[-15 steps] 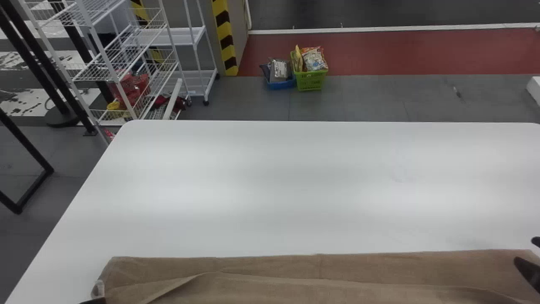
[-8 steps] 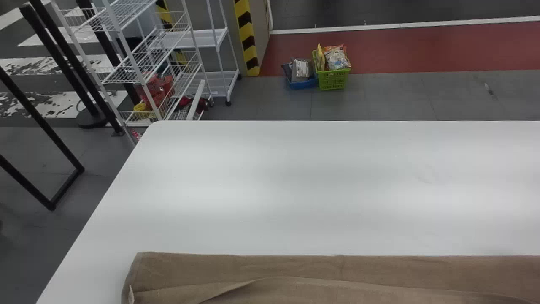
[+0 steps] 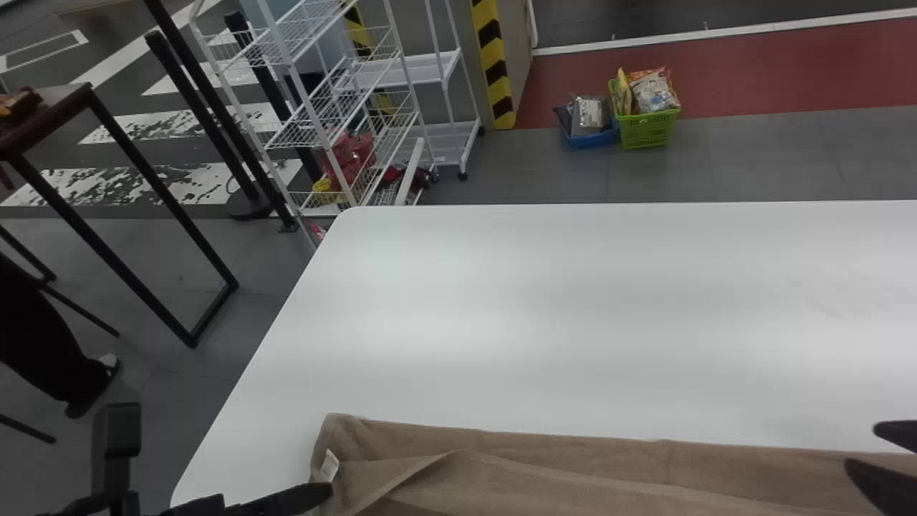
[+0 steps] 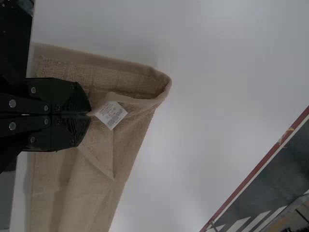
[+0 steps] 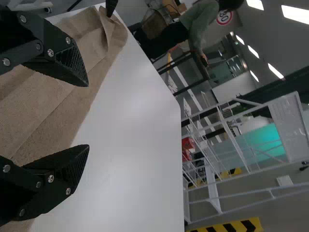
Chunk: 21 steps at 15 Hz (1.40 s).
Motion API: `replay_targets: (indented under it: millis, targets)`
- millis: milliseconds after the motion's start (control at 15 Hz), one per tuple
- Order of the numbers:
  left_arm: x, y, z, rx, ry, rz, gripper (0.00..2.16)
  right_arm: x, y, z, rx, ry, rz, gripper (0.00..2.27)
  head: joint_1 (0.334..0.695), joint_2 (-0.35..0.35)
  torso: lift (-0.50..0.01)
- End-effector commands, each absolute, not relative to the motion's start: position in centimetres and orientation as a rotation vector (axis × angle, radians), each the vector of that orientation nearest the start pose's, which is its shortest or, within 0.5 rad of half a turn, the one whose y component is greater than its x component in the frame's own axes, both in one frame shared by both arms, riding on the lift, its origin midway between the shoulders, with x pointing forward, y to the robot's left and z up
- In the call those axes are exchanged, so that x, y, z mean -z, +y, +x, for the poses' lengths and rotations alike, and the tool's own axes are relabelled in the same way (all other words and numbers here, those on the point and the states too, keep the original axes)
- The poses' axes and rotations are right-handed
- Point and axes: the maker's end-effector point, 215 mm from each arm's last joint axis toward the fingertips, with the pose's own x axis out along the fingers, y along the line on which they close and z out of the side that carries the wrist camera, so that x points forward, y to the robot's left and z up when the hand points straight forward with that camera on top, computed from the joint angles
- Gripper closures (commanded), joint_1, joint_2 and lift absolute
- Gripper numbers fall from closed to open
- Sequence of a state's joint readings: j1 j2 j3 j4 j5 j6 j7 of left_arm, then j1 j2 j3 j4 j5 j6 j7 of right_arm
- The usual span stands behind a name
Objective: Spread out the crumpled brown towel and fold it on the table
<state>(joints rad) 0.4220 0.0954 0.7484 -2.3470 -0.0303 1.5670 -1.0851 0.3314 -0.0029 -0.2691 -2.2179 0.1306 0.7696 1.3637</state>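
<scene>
The brown towel (image 3: 573,466) lies as a long, folded strip along the table's near side, with loose creases near its left end. My left gripper (image 3: 331,491) is at that left end in the head view, beside the white tag (image 3: 329,464). The left wrist view has the left gripper (image 4: 90,115) shut on a pinch of the towel (image 4: 96,159) next to the tag (image 4: 112,114). Toward the towel's right part, my right gripper (image 3: 860,448) stands open. Seen from the right wrist, the right gripper (image 5: 88,115) has its fingers wide apart, with the towel (image 5: 72,106) behind them.
The white table (image 3: 573,308) reaches out beyond the towel, its left edge slanting down the head view. Past it are a white wire rack (image 3: 344,122), a green basket (image 3: 647,129) and a blue basket (image 3: 592,137) on the floor. A dark-framed table (image 3: 57,107) stands at far left.
The head view has swung left, so the scene sits farther right. My left gripper has come more into view, and the right one is back at the right edge. The towel's left end lies more slanted.
</scene>
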Motion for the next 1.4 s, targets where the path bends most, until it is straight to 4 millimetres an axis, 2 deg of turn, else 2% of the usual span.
replay_targets:
  millis: [0,133,267,333,533,667,867,1133,1333]
  targets:
    - [41.7,38.5,26.5,0.148,0.904,-0.584,1.66,34.1,-11.7,37.7,-1.059,0.483,0.089,0.46,0.695,0.35,-0.127]
    - [41.5,38.4,27.0,0.151,0.898,-0.575,1.66,34.4,-10.9,39.3,-1.038,0.578,0.039,0.45,0.695,0.35,-0.127]
    - [41.2,38.6,27.1,0.145,0.893,-0.564,1.66,34.6,-11.3,40.6,-0.995,0.665,0.004,0.39,0.695,0.35,-0.127]
    - [41.2,38.8,27.2,0.138,0.891,-0.559,1.66,35.3,-11.7,40.4,-0.978,0.733,0.029,0.38,0.695,0.35,-0.127]
    - [40.8,39.3,27.7,0.124,0.885,-0.534,1.66,38.3,-12.4,37.4,-0.932,0.956,0.097,0.38,0.695,0.35,-0.127]
    - [40.3,39.4,28.4,0.126,0.871,-0.527,1.66,39.1,-13.1,36.3,-0.896,1.046,0.109,0.38,0.695,0.35,-0.127]
    - [39.9,39.3,29.1,0.132,0.858,-0.523,1.66,39.6,-12.2,36.9,-0.918,1.071,0.086,0.51,0.695,0.35,-0.127]
    - [40.0,39.1,29.4,0.133,0.864,-0.51,1.66,43.0,-10.4,37.1,-0.951,1.191,0.063,0.53,0.695,0.35,-0.127]
    - [39.9,39.4,29.4,0.132,0.863,-0.507,1.66,44.6,-8.2,36.0,-0.987,1.247,0.049,0.53,0.695,0.35,-0.127]
